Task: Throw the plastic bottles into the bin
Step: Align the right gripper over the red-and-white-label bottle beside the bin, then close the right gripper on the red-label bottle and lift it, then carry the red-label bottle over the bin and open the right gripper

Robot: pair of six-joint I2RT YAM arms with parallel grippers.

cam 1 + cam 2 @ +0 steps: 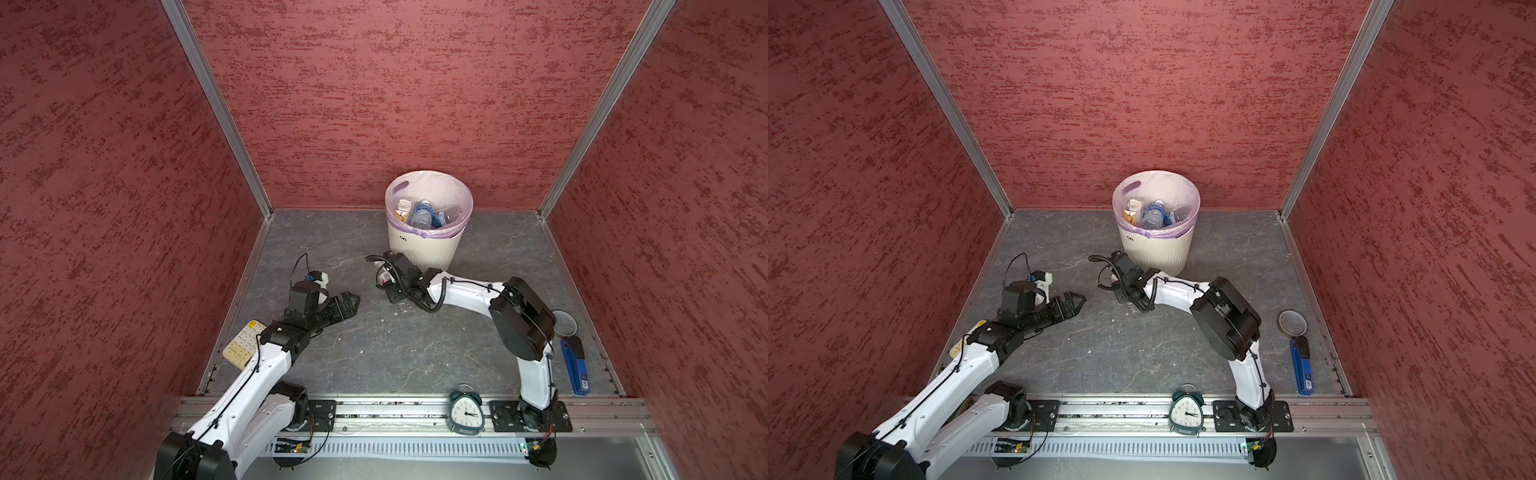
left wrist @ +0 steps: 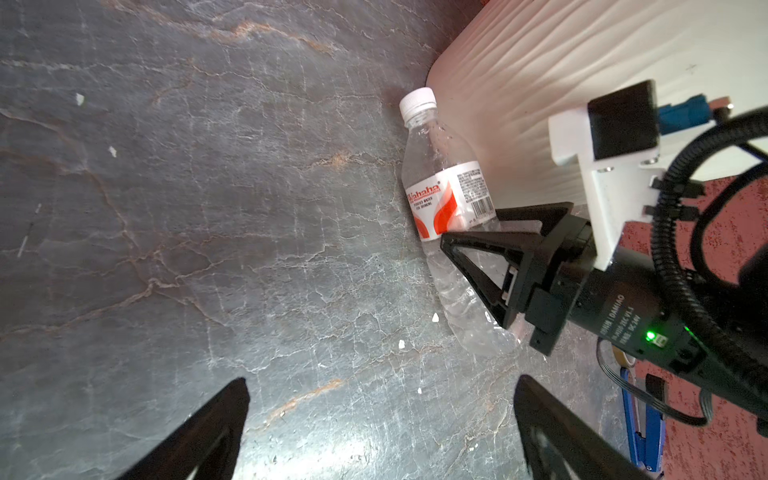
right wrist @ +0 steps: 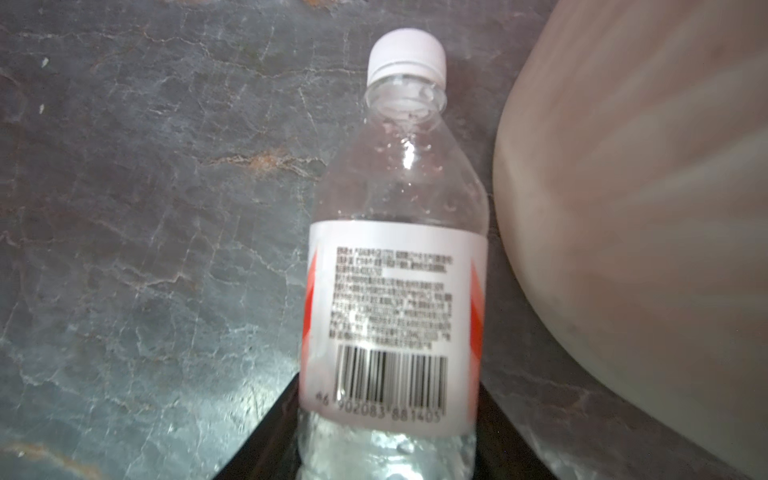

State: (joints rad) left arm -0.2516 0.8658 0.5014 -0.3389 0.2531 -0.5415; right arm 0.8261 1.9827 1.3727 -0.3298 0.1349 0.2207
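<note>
Nearest, at the bottom of both top views, a teal alarm clock (image 1: 466,413) stands on the metal rail (image 1: 374,409) between the two arm bases. Just beyond it, a cream keypad (image 1: 243,345) lies at the lower left of the worktop (image 1: 374,353), partly under the left arm (image 1: 257,374). A blue stapler (image 1: 574,368) and a roll of tape (image 1: 564,323) lie at the lower right, beside the right arm (image 1: 532,374).

Further in, left of centre, the left fingers (image 1: 351,301) are spread wide with nothing between them. In the left wrist view their black tips show at the bottom of the frame over bare worktop.

Across a small gap, the right fingers (image 2: 536,216) are closed on a clear bottle (image 3: 395,270) with a white cap and a red-and-white label. They grip its lower half, below the label. The bottle lies on its side, cap pointing away from the right arm, just beside the foot of the bin (image 1: 424,249). I cannot tell whether it touches the bin wall or rests fully on the worktop.

Farthest back, at upper centre, the cream ribbed bin stands by the red back wall (image 1: 415,104), a lilac liner (image 1: 432,187) folded over its rim. Inside lie several bottles (image 1: 422,214), one with a blue label, beside a white and yellow item (image 1: 401,211).
</note>
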